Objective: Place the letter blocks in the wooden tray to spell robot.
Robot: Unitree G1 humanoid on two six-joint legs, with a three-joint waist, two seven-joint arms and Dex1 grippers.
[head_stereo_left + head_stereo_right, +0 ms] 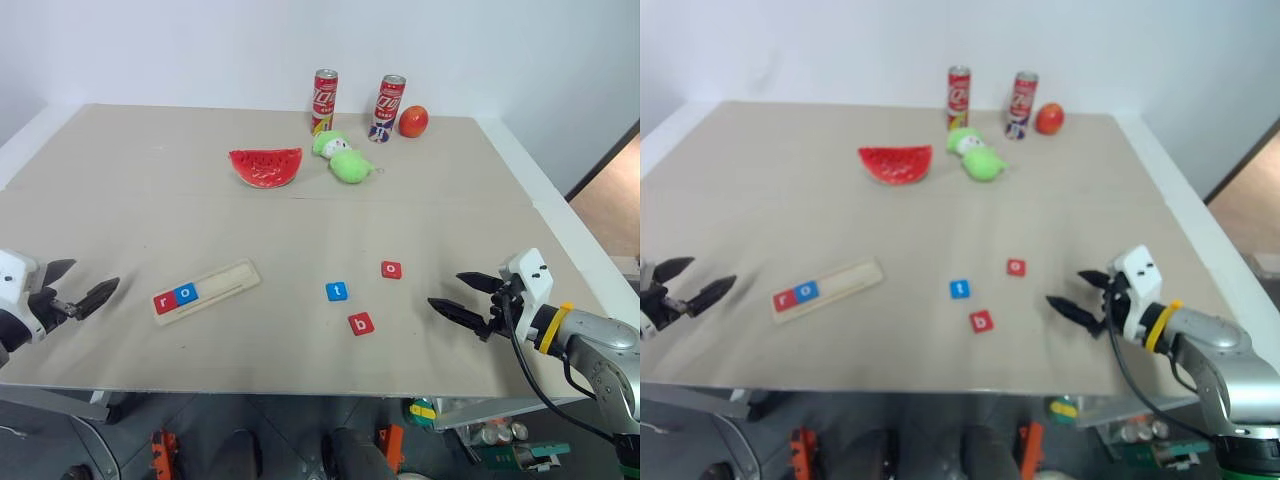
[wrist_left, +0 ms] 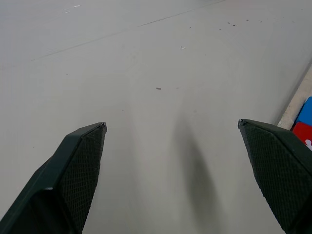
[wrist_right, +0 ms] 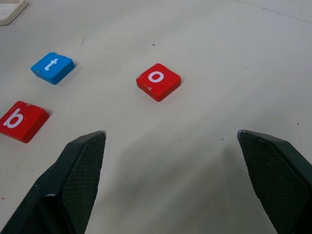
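tray: wooden tray [image 1: 207, 291] lies on the table [image 1: 120, 200] on the robot's left side, long axis slanted, its far end angled away and toward centre.
placed: red r block [image 1: 163, 299] and blue o block [image 1: 186, 293] sit side by side at the tray's near-left end; rest of the groove is bare, so three slots are open.
next up (judgement): the b, since "ro" is in.
loose blocks: red b block [image 1: 361, 323], blue t block [image 1: 337, 291], red o block [image 1: 391, 269], all flat on the table right of centre, apart from each other and well apart from the tray.
right gripper: right gripper [image 1: 464, 296] hovers empty just right of the loose blocks, fingers spread wide, pointing left toward them.
left gripper: left gripper [image 1: 78, 285] is near the table's left edge, fingers wide, nothing held, just beside the tray's near end.
key relation: b block lies left of the right fingers and closest to the robot of the three; in the right wrist view b [image 3: 21, 121] is off to one side of the finger line while the red o [image 3: 158, 81] is nearly dead ahead.
nearer arm: right, clearly; left gripper is well apart from all three.
move needs (judgement): right wrist swings toward the b before closing; otherwise it lands on the red o.
risk (judgement): flat tiles, low edges; fingers may skid over the tile.
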